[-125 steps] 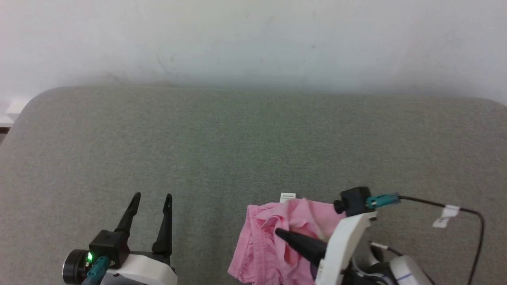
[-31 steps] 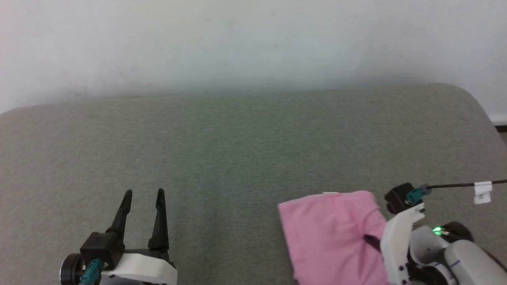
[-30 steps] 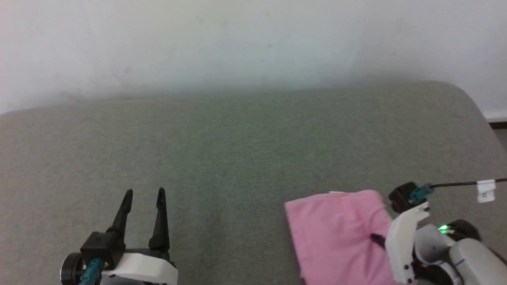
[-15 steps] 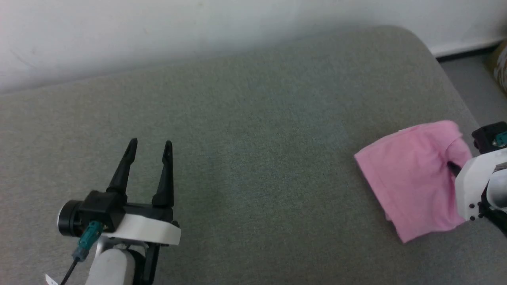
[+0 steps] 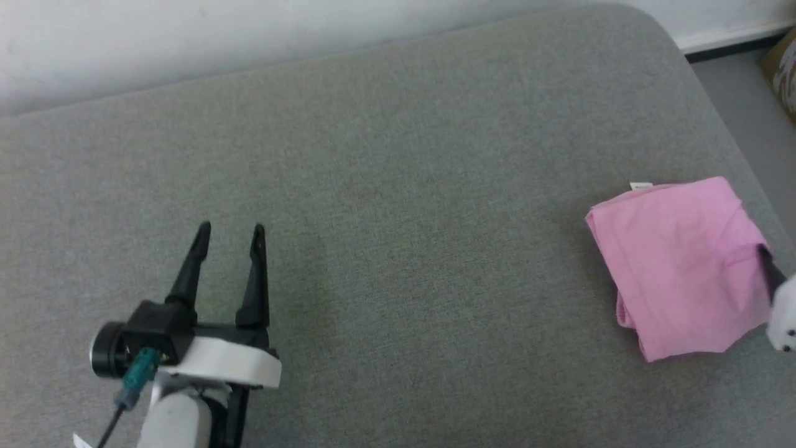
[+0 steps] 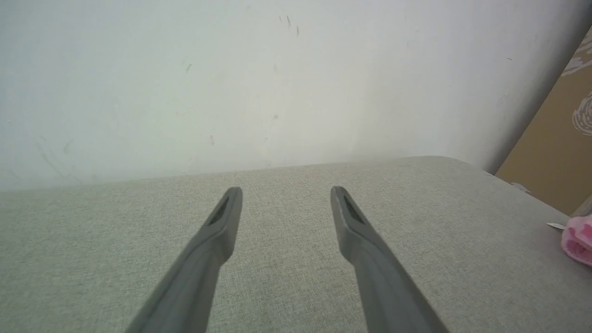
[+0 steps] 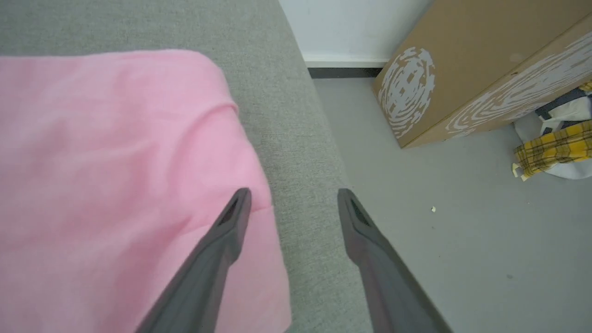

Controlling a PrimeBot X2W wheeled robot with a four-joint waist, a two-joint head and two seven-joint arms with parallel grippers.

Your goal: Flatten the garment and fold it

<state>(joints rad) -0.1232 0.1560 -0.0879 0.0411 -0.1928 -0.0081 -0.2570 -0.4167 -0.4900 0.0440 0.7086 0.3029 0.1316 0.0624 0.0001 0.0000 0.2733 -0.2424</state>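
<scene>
Cushion (image 5: 398,186), grey woven fabric, broad and flat, rounded at its right far corner. Off-white wall (image 5: 186,37), scuffed, runs along the cushion's far edge. Off the cushion's right end: grey floor (image 7: 439,231), a dark skirting strip (image 7: 344,72) at the wall's foot, a cardboard box (image 7: 471,60) with a white swirl print, and beyond the box a yellow checked bundle (image 7: 550,148).

Left gripper (image 5: 231,229) hangs over the cushion's near left part, fingers spread with only bare cushion between them, pointing toward the wall.

Garment (image 5: 678,261) lies at the cushion's right end: light pink, folded into a rough rectangle, its top layer fairly smooth with a few soft creases. Small white care label (image 5: 640,185) pokes out at its far edge. The garment is well apart from the left gripper.

Right gripper (image 7: 294,194) sits at the cushion's right edge, fingers spread and gripping nothing. In the right wrist view one finger lies over the garment's right border; contact cannot be told. The other finger lies over the cushion's rim and the floor, clear of the cloth. Between the two fingers shows a strip of bare cushion.
</scene>
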